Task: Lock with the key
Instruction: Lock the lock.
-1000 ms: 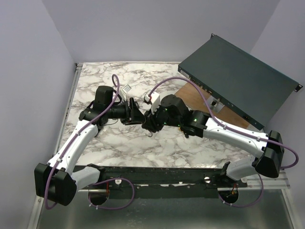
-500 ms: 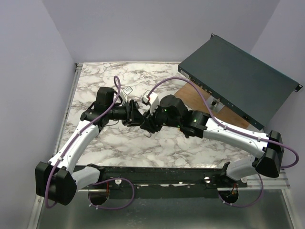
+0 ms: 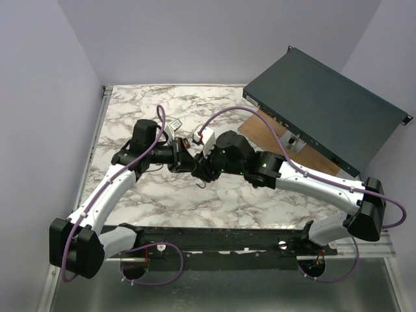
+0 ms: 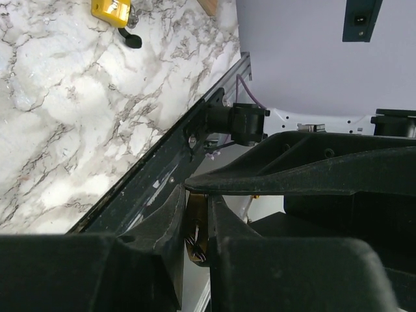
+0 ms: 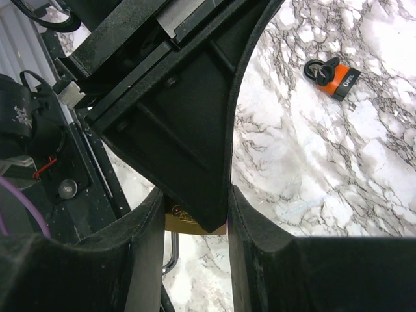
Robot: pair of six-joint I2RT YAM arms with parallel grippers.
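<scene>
A brass padlock (image 5: 188,223) sits between the fingers of my right gripper (image 5: 195,218), which is shut on its body. Its silver shackle (image 5: 171,255) hangs down, open on one side. My left gripper (image 4: 197,218) meets it head on, its finger tips reaching in between the right fingers. The left jaws are pinched on a thin brass piece (image 4: 197,224) at the padlock's far end, which looks like the key. In the top view both grippers (image 3: 195,167) touch above the middle of the marble table (image 3: 143,104), and only the shackle (image 3: 203,184) shows below them.
A yellow padlock (image 4: 112,11) and an orange padlock (image 5: 339,80) lie on the marble away from the grippers. A dark green rack unit (image 3: 325,110) leans at the back right over a wooden board (image 3: 259,129). The black rail (image 3: 214,239) runs along the near edge.
My left gripper has stayed right up against the right gripper and its jaws have closed from wide to a narrow pinch. The right arm has barely moved.
</scene>
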